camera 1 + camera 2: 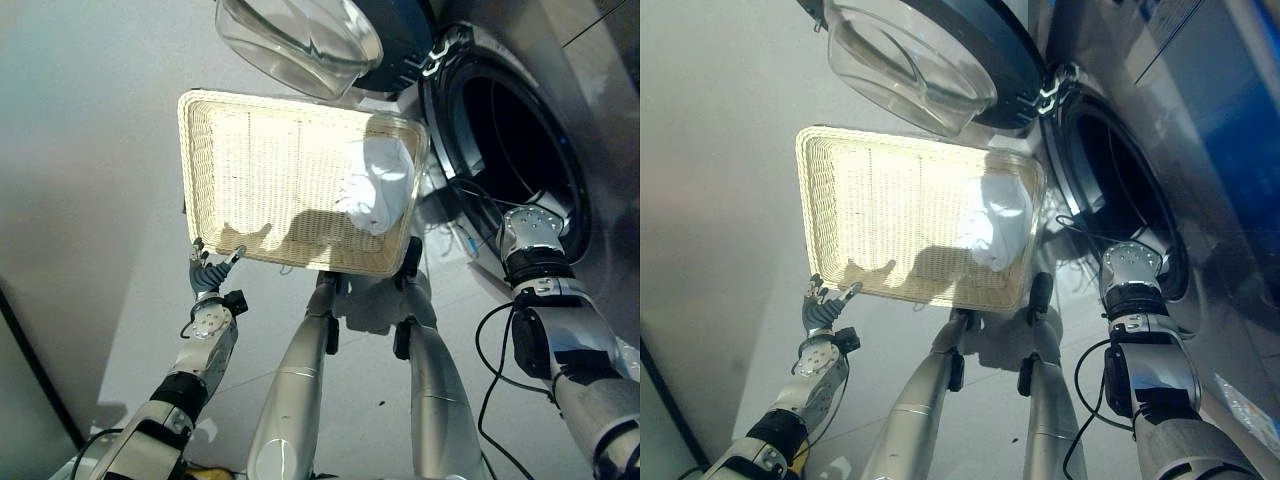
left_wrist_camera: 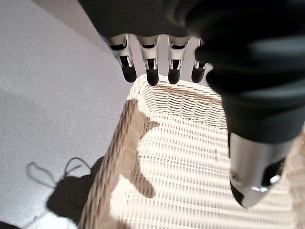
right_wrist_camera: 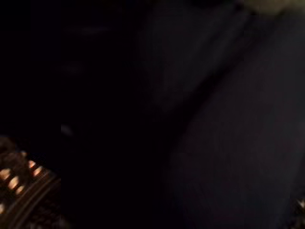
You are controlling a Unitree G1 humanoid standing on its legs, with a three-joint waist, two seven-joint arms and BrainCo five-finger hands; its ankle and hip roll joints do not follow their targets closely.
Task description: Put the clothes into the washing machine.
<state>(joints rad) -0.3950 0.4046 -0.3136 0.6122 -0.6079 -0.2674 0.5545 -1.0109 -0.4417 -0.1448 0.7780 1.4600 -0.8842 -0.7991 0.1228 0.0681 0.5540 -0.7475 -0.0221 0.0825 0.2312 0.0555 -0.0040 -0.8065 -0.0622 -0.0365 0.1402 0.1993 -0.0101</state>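
While right hand (image 1: 537,232) sits at the washer drum (image 1: 505,140) mouth, fingers hidden, can't tell grip; left hand (image 1: 207,275) fingers spread loose, just off wicker basket (image 1: 250,160) corner; white garment (image 1: 378,188) at its far end.

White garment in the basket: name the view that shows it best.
The left eye view: the white garment lies unobstructed at the end of the wicker basket nearest the washing machine. The right eye view shows it similarly, more shaded. The left wrist view shows bare weave; the right wrist view is dark.

A crumpled white garment (image 1: 378,187) lies in the right end of a cream wicker basket (image 1: 250,170), centre frame. The washing machine (image 1: 520,140), door open, stands upper right.
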